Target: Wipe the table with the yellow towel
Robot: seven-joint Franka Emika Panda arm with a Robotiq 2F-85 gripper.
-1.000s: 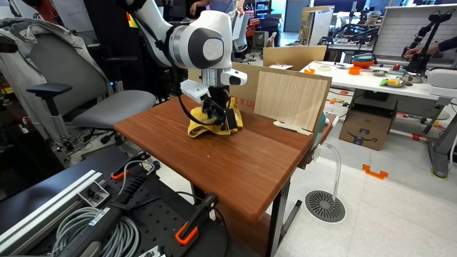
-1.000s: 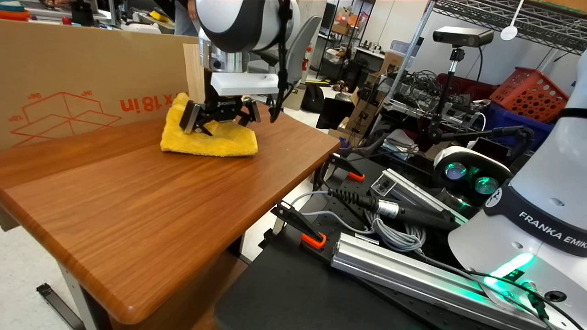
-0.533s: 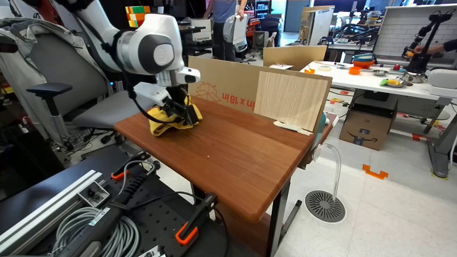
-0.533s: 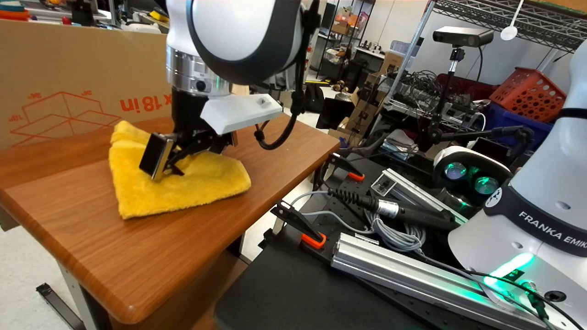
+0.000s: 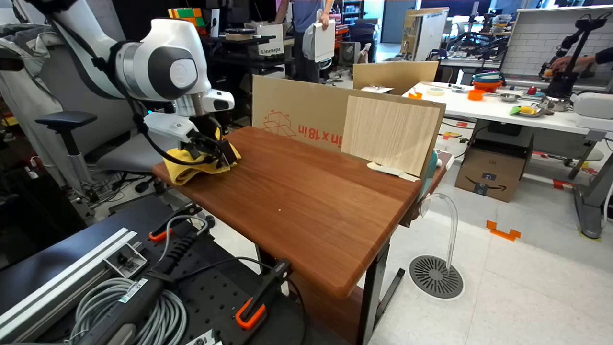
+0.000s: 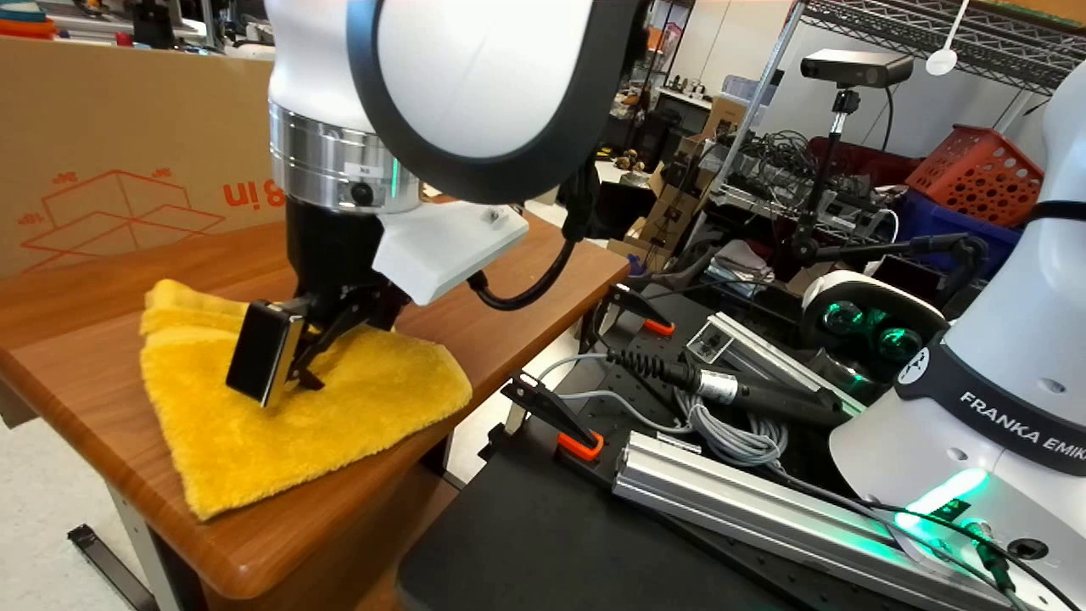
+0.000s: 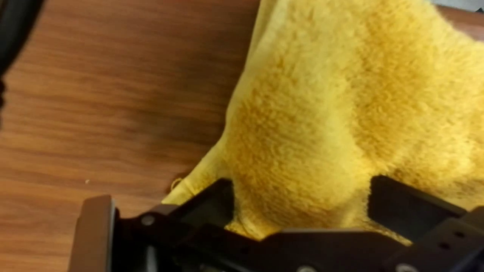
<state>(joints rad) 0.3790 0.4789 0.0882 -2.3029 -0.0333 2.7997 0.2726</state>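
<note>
One yellow towel [image 6: 318, 424] lay on the tabletop [image 5: 306, 201], end nearest the grey chair [image 5: 127, 155], a corner at the edge. Gripper [image 7: 300, 211] stood wide, seemingly pressing down rather than pinching — wiping stroke, likely. Doing it well meant steady, even pressure and a drag inward, since unpinched towel could slip free or go over. Pale speck [image 7: 87, 181] sat uncovered — next pass needed to reach it.

In an exterior view we note the black gripper [image 5: 211, 154] on a rumpled yellow cloth towel [image 5: 184, 173] along the left edge of the reddish-brown wooden counter [image 5: 287, 191]. Far edge: tan cardboard sheet [image 5: 306, 112] upright, pale wood-grained rectangular panel [image 5: 390, 134] before it near right corner.
</note>
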